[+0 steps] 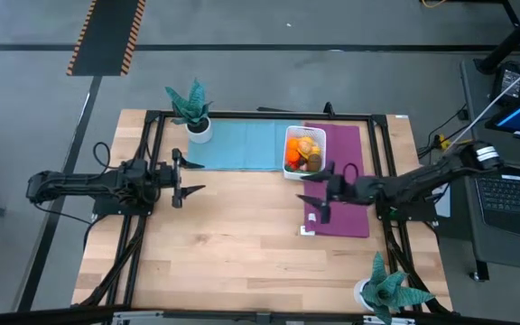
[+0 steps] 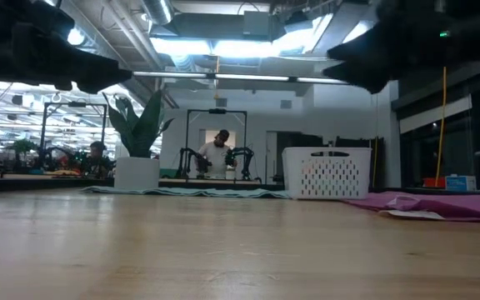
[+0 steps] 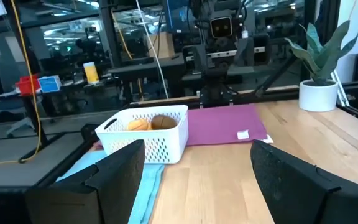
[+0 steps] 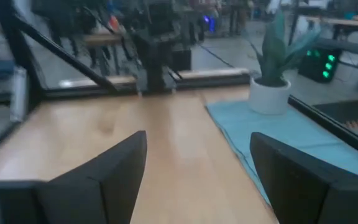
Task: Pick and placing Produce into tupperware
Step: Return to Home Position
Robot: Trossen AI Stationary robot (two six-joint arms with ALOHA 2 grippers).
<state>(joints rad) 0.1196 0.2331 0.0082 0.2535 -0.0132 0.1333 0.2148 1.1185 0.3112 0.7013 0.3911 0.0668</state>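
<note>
table front: bare pale wood table point(image 1: 233, 262); no loose produce seen on it.
near plant: teal leaves in a white pot point(image 1: 385, 291) at the near right corner, outside the working zone.
white tag: small tag point(image 1: 307, 230) on the near edge of the purple mat point(image 1: 346, 217).
right gripper: hovers point(image 1: 314, 193) over the purple mat, just on the near side of the container; fingers spread wide, nothing between them.
left gripper: hovers point(image 1: 188, 179) over bare wood beside the blue mat point(image 1: 237, 144), well apart from the container; fingers wide apart, empty.
why so: both arms are empty and clear of the container, which fits a move to rest; sorting looks finished.
container: white, perforated walls point(image 3: 160, 144), upright at the far side where the purple mat meets the blue one.
produce: heaped inside the container point(image 3: 151, 123); orange, brown, red and green pieces; count cannot be told.
far plant: second teal plant point(image 1: 193, 110) at the far left corner, by the blue mat.
room: grey floor with a striped hazard strip point(image 1: 106, 36); the low view shows bright ceiling lights and a person point(image 2: 217, 154) at another rig, far behind.
</note>
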